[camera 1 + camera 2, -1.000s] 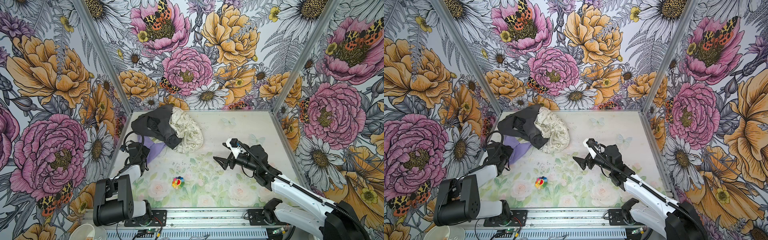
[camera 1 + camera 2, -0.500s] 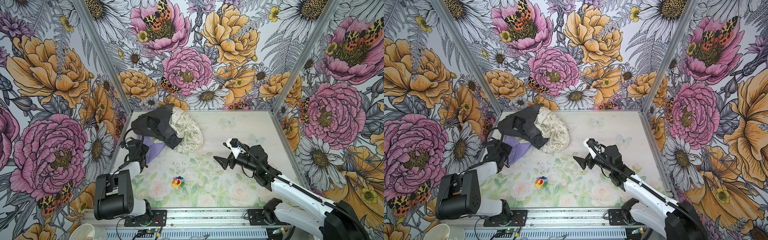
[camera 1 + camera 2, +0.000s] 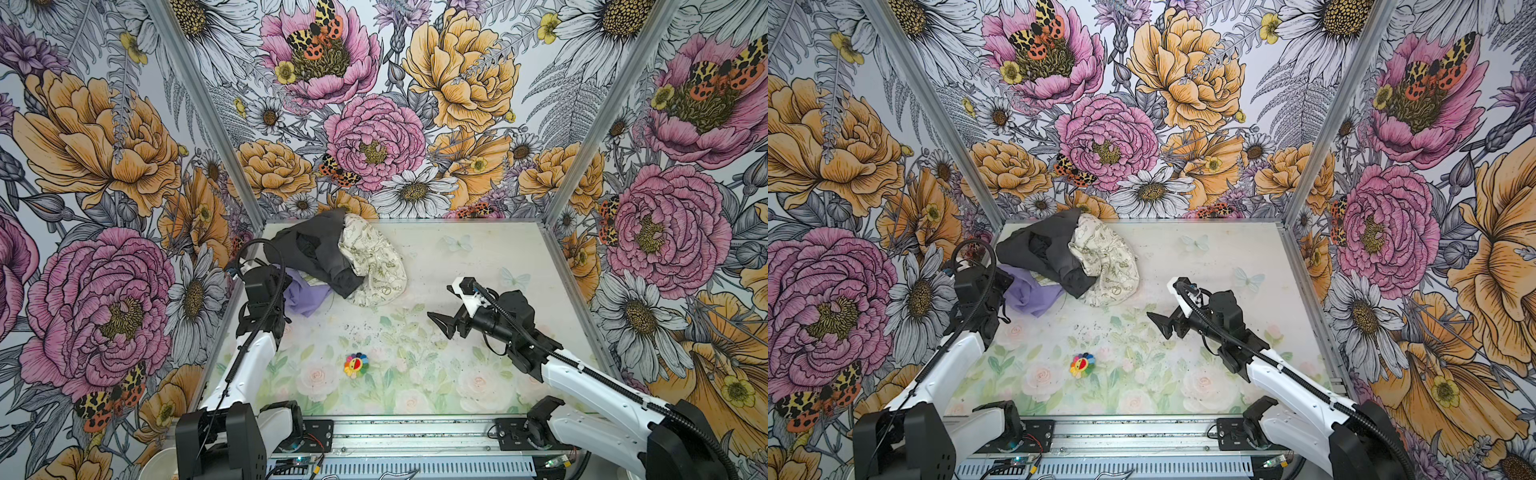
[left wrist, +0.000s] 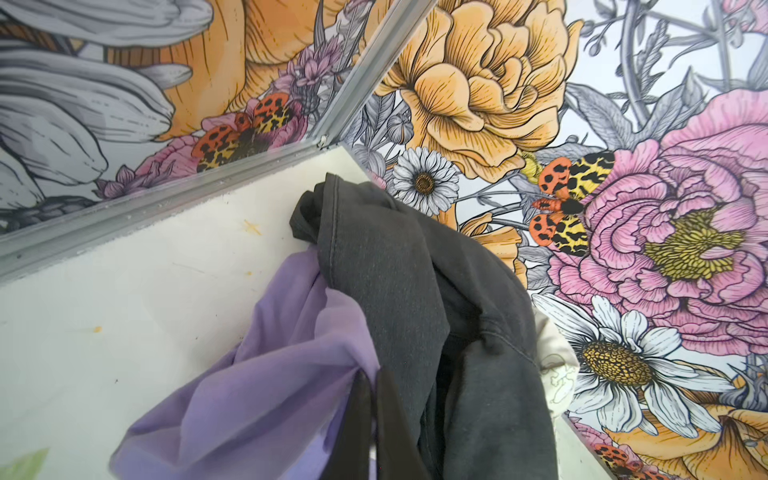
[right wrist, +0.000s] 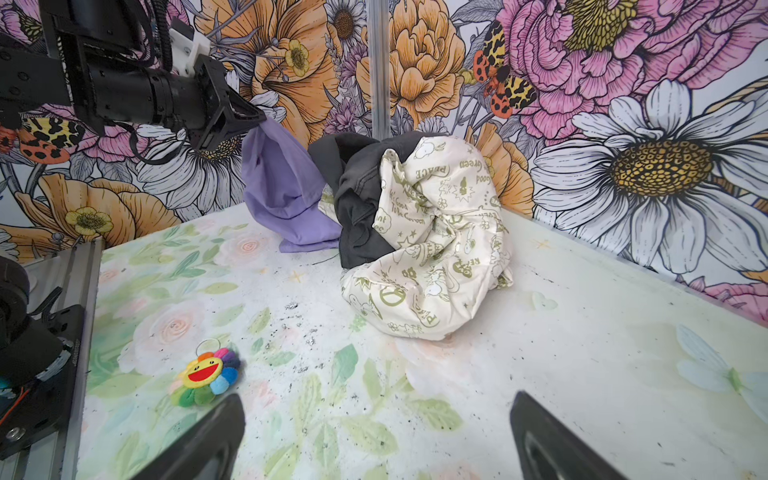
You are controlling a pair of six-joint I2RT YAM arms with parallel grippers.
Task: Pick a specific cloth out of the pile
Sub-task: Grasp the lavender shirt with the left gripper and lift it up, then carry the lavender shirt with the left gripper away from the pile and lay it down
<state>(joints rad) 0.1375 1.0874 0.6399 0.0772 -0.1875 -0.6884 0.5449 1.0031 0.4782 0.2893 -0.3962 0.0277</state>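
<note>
the left gripper (image 5: 249, 118) has just pressed its jaws together on a fold of the thin lavender-purple cloth (image 5: 282, 187), which a second ago it had only reached. the cloth is lifted at that corner, the rest trailing under the dark grey-black cloth (image 3: 316, 253) in the pile (image 3: 1100, 257), so pulling it free looks next. the right gripper (image 3: 440, 324) hangs spread, well apart
</note>
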